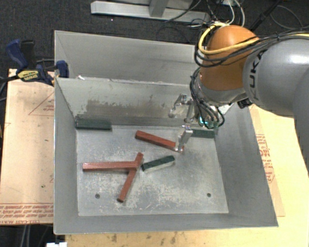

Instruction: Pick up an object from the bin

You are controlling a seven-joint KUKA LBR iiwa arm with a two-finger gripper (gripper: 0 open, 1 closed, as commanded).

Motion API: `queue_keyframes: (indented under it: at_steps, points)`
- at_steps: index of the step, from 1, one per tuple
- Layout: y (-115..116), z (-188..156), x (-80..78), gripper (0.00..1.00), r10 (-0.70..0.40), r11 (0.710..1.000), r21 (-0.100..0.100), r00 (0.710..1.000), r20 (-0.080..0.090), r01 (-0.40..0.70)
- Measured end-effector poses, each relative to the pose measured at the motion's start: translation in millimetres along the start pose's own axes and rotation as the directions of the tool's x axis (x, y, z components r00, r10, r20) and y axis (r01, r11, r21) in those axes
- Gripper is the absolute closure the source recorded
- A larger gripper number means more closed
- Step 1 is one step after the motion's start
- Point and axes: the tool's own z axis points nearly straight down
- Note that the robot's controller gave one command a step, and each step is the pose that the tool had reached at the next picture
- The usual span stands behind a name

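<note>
The only lettering that reads stands on the grey arm (288,76): dark capitals "UK", set sideways beside the orange wrist cover (229,57) (the rest of the word is hidden).

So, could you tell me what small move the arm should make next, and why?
I'd probably nudge the arm along the upper red bar toward its middle: the tip sits at the bar's very right end, so a grasp there might slip off.

A smooth silver-grey arm (291,71) with dark lettering ends in a rounded orange cover (226,59) looped with yellow and black cables (203,42), above a slim bare-metal gripper (181,145)
</note>
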Motion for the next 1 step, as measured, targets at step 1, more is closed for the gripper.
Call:
queue_keyframes:
  at_steps: [1]
  points:
    - [0.0,-4.3,-1.9,0.00,0.000,1.000,0.000,1.000,0.007,0.000]
